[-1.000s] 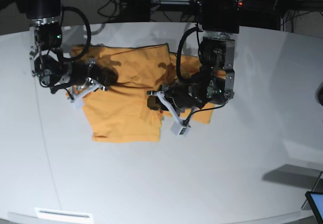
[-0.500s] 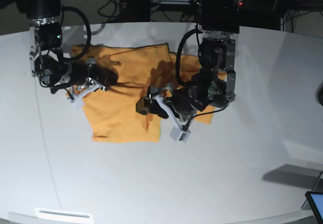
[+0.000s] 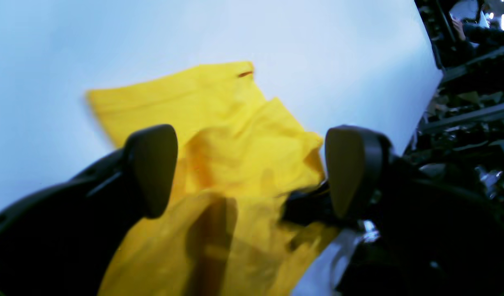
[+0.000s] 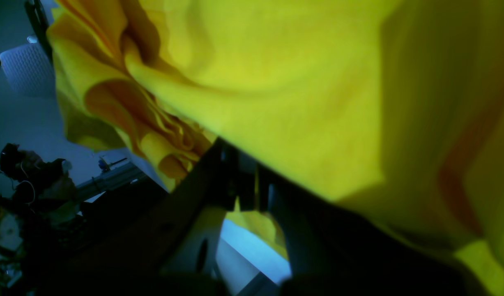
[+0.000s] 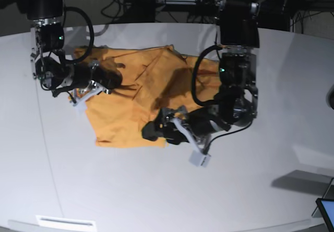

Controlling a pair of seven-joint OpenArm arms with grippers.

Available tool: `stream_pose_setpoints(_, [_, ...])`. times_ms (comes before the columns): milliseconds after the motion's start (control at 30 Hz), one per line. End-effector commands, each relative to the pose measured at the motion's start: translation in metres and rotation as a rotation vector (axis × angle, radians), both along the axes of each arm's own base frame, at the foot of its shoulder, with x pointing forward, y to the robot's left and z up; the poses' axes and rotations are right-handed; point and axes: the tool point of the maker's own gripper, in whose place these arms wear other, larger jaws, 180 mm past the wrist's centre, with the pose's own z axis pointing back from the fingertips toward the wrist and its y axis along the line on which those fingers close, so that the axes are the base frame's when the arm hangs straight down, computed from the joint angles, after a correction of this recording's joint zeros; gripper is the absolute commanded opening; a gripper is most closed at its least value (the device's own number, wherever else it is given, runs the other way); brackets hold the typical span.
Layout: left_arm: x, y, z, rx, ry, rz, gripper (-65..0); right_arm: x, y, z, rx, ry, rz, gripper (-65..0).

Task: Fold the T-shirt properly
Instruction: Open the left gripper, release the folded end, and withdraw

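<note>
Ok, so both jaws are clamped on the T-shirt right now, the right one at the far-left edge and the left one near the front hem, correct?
Not quite. The left gripper is open: in the left wrist view its jaws stand wide apart above the T-shirt, gripping nothing. The right gripper is shut on the shirt's edge, as the base view shows.

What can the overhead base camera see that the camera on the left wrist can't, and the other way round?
Only the base view shows the whole layout at once: both arms, the whole T-shirt spread on the white table, and the right gripper at the cloth near its far left side.

Only the left wrist view shows, close up, the two dark fingers of the left gripper standing wide apart with nothing between them, and a small red mark near one cloth edge.

Both show the yellow-orange shirt, the white table and the left gripper above the shirt's near edge.
</note>
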Motion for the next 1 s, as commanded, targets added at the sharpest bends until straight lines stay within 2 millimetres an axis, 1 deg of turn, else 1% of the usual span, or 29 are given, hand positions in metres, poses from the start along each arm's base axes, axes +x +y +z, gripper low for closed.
stream_pose_setpoints(0, [0.006,0.005,0.021,-0.016,-0.066,0.003,-10.2,-0.012,-0.022,-0.021,-0.132,0.052,0.003,-64.9])
stream_pose_setpoints(33, [0.005,0.012,0.025,0.004,-0.086,0.004,-10.2,-0.012,-0.022,-0.021,-0.132,0.052,0.003,-64.9])
stream_pose_setpoints(133, [-0.009,0.031,0.036,0.082,-0.153,-0.008,-10.2,-0.012,-0.025,-0.022,-0.141,0.051,0.005,-64.9])
stream_pose_setpoints(167, [-0.014,0.034,0.04,0.1,-0.172,-0.013,-10.2,-0.012,-0.025,-0.022,-0.141,0.051,0.005,-64.9])
stream_pose_setpoints(233, [-0.026,0.041,0.039,0.127,-0.182,-0.018,-10.2,-0.011,-0.026,-0.021,-0.143,0.05,0.005,-64.9])
stream_pose_setpoints(333, [-0.035,0.051,0.034,0.132,-0.167,0.01,-10.6,-0.011,-0.026,-0.021,-0.145,0.048,0.005,-64.9])
stream_pose_setpoints(433, [-0.037,0.064,0.035,0.133,-0.168,0.053,-10.6,-0.01,-0.026,-0.021,-0.143,0.047,0.005,-64.9])
stream_pose_setpoints(600, [-0.037,0.096,0.033,0.161,-0.159,0.132,-10.6,-0.012,-0.026,-0.022,-0.145,0.051,0.005,-64.9])
stream_pose_setpoints(667, [-0.042,0.098,0.027,0.163,-0.138,0.137,-10.6,-0.012,-0.026,-0.022,-0.144,0.052,0.006,-64.9])
stream_pose_setpoints(800, [-0.05,0.095,0.018,0.158,-0.11,0.13,-10.6,-0.012,-0.026,-0.022,-0.144,0.053,0.008,-64.9])
stream_pose_setpoints(867, [-0.05,0.094,0.019,0.156,-0.112,0.129,-10.6,-0.012,-0.025,-0.021,-0.142,0.052,0.009,-64.9])
stream_pose_setpoints(967, [-0.044,0.097,0.025,0.153,-0.135,0.141,-10.6,-0.012,-0.026,-0.021,-0.144,0.051,0.008,-64.9])
